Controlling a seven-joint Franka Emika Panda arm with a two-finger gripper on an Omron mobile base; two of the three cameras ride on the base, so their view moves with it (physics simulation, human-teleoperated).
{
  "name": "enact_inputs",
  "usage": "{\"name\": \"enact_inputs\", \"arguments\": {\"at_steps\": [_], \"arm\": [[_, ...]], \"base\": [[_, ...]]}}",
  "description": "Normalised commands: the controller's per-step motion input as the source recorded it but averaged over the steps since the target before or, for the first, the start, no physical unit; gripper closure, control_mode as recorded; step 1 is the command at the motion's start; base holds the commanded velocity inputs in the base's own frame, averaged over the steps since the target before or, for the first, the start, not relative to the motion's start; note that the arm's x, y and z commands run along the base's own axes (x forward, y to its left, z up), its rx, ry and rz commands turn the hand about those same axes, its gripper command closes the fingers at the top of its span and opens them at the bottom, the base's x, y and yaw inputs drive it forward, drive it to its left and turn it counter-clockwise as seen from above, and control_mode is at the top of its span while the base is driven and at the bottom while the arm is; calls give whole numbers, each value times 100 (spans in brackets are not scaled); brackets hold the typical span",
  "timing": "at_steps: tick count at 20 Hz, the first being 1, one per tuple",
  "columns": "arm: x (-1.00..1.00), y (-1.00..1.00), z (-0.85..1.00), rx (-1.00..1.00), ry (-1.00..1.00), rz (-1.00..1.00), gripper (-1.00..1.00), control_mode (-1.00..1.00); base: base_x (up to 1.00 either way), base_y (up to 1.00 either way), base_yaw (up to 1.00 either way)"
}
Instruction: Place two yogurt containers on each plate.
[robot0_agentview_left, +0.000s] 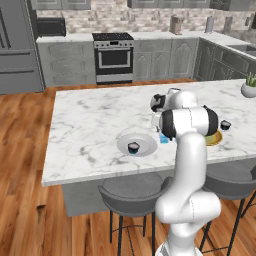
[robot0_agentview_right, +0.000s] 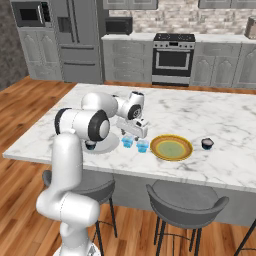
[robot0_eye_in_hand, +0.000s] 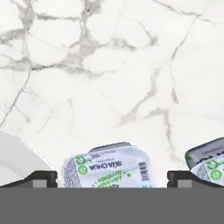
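On the marble island sit two plates: a plain light grey round plate (robot0_agentview_left: 145, 148) with one dark round yogurt cup (robot0_agentview_left: 133, 147) on it, and a golden yellow plate with a greenish centre (robot0_agentview_right: 171, 147), still bare, a second dark cup (robot0_agentview_right: 207, 144) lying off to its far side. Between the plates stand two light blue translucent tubs with printed foil lids (robot0_agentview_right: 128, 142) (robot0_agentview_right: 143, 145). The gripper (robot0_agentview_right: 137, 131) hangs over the nearer tub with fingers spread wide; these look light, thin-walled and easily crushed, so I'd pinch gently across the sides below the lid rim.
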Motion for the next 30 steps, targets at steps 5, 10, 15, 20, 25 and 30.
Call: {"name": "enact_inputs", "arguments": {"at_steps": [5, 10, 15, 20, 25, 30], "arm": [[5, 0, -15, -3, 4, 1, -100, -100], [0, 2, -7, 0, 0, 5, -100, -100], [0, 0, -4, 0, 0, 7, -100, -100], [-1, 0, -4, 0, 0, 6, -100, -100], [-2, 0, -2, 0, 0, 2, -100, -100], [0, 0, 0, 0, 0, 0, -100, -100]], "base": [[0, 0, 0], [0, 0, 0], [0, 0, 0], [0, 0, 0], [0, 0, 0], [0, 0, 0]]}}
